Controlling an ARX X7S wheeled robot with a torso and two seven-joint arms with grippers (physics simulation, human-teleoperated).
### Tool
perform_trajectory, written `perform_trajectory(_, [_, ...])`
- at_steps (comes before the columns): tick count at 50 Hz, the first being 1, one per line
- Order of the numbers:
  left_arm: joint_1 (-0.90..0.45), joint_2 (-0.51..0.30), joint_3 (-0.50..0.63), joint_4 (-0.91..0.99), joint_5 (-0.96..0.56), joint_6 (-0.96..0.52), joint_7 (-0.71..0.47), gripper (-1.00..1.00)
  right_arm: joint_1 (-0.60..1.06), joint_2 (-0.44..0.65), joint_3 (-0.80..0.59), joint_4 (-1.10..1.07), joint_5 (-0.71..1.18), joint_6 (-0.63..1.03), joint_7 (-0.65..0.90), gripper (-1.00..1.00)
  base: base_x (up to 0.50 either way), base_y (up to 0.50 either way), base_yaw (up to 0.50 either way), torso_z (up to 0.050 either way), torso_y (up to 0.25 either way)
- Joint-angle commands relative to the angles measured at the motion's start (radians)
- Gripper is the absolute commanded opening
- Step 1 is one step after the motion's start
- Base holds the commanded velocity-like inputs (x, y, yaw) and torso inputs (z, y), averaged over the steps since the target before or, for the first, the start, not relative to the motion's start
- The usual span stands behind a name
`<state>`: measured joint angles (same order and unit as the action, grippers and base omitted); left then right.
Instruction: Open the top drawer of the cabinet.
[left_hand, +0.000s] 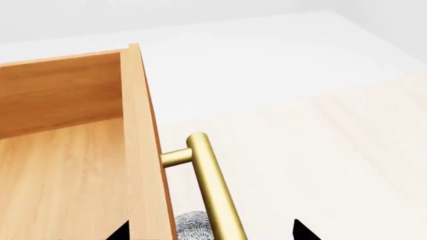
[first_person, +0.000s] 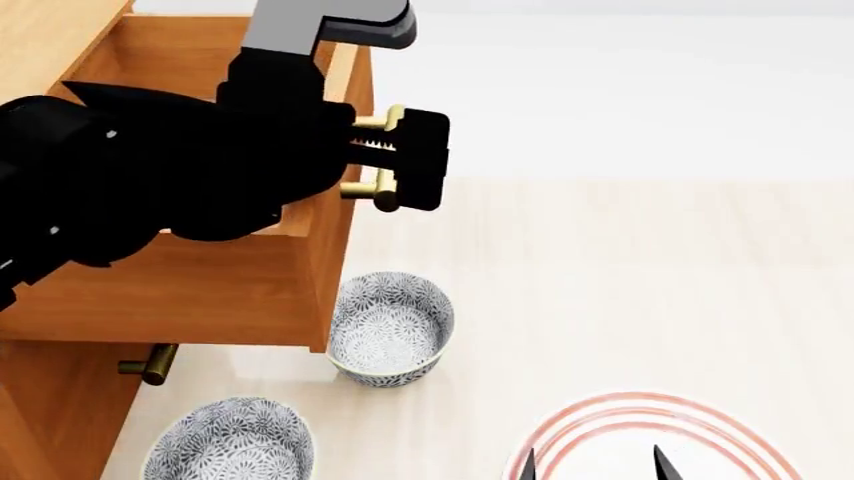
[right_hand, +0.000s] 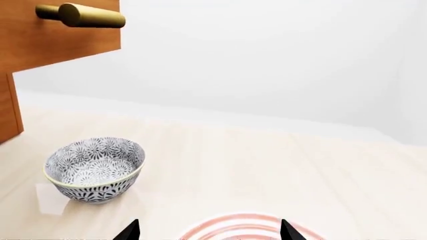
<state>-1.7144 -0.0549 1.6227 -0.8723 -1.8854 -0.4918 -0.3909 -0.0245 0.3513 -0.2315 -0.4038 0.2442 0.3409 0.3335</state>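
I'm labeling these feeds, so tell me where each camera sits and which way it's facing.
Left wrist: on the left arm, looking past its fingertips into the open top drawer and along its handle.
Head: on the robot's head, looking down over the left gripper at the handle; right fingertips at the bottom edge.
Right wrist: on the right arm, facing a bowl; fingertips show.
Shared: head and right wrist both show that bowl.

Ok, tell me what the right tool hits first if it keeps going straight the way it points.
Probably the red-ringed plate: it lies just ahead of the right tool, between the open fingertips. The bowl sits off to one side. Depth is unclear.
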Motion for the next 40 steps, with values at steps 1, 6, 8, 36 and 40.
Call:
perform_trajectory(1, [0.037,0.055,-0.021,0.127,-0.294,0.045,0.078,1.00,-0.006,0.003,0.000,0.010,0.004,-0.014,-0.002,1.00,0.00,0.00,0.00,0.000,0.000])
perform_trajectory(6, [0.032,0.055,-0.020,0.128,-0.259,0.042,0.068,1.00,-0.007,0.004,0.001,0.014,0.007,-0.017,-0.002,1.00,0.00,0.00,0.00,0.000,0.000])
perform_trajectory(8, [0.026,0.055,-0.020,0.120,-0.246,0.032,0.064,1.00,-0.007,0.003,-0.002,0.023,0.004,-0.024,-0.003,1.00,0.00,0.00,0.00,0.000,0.000])
perform_trajectory(36, [-0.187,0.055,-0.028,0.083,-0.292,-0.022,0.031,1.00,-0.010,0.015,0.000,0.012,0.007,-0.020,0.010,1.00,0.00,0.00,0.00,0.000,0.001])
perform_trajectory(40, [-0.221,0.055,-0.023,0.084,-0.293,-0.025,0.026,1.00,-0.011,0.020,0.001,-0.014,0.012,-0.001,0.016,1.00,0.00,0.00,0.00,0.000,0.005])
